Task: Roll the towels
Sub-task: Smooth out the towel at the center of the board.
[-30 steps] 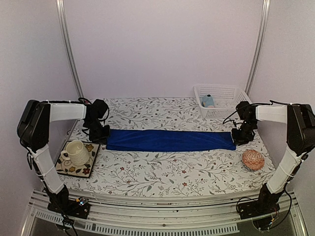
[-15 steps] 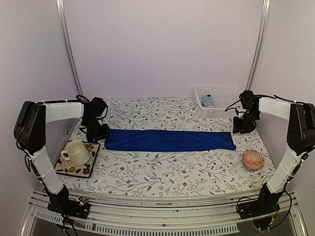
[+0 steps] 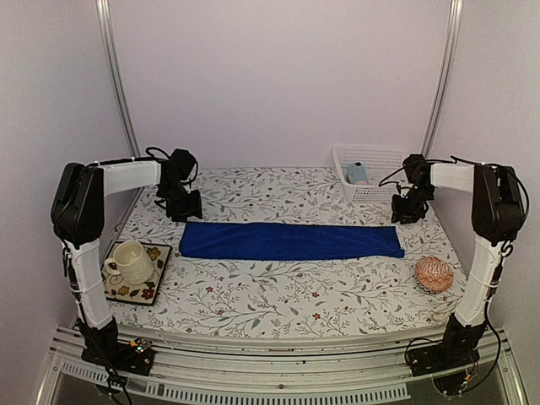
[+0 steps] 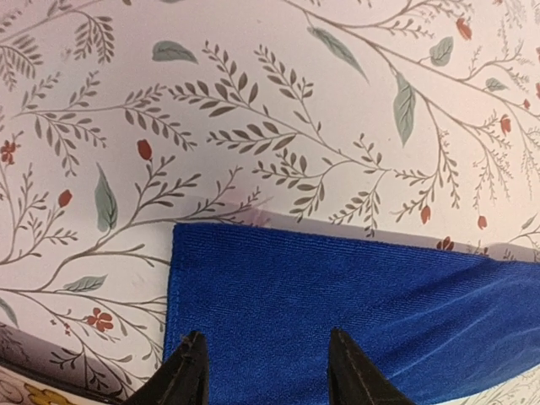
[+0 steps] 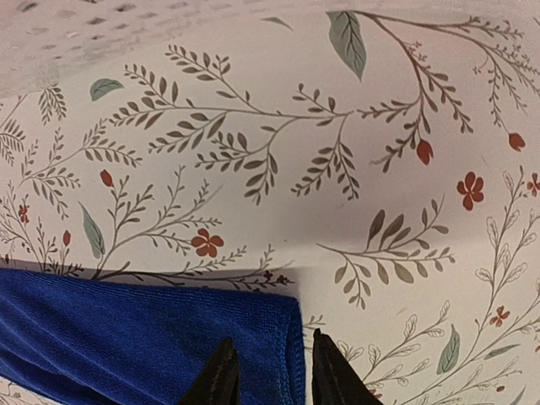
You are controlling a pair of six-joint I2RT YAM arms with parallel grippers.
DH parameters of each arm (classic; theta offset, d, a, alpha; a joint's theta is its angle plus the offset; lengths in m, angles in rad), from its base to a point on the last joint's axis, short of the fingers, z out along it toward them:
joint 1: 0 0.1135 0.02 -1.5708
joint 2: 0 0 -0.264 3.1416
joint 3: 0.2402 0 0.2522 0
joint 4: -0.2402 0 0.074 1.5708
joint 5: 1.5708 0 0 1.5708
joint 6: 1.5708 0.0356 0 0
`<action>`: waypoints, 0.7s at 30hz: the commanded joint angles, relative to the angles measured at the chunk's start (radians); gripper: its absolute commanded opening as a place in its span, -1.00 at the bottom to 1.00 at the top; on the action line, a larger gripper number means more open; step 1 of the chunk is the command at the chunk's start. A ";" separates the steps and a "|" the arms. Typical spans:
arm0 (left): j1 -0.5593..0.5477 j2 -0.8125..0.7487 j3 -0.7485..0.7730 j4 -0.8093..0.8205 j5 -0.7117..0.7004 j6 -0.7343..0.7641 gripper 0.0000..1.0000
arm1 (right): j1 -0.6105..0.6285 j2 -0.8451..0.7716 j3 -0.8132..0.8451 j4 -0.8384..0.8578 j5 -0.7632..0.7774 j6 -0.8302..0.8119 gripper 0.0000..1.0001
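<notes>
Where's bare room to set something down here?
Widest: the front strip between the royal-blue towel and near edge, bordered by the tile with the cup and the ball. Narrower: behind the towel, from left gripper to basket. Crowded where the right gripper hangs beside the basket.

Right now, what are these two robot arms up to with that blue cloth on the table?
They are set to roll towels. A long royal-blue towel lies flat in a strip across the flowered table, not yet rolled. The left gripper hangs by its left end and the right gripper by its right end, both with jaws open and holding nothing. A smaller light-blue towel sits in the white basket at the back right.
</notes>
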 commanded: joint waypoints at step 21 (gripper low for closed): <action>-0.122 0.033 -0.122 0.074 0.033 -0.018 -0.09 | -0.005 0.006 -0.065 0.035 -0.086 0.006 -0.52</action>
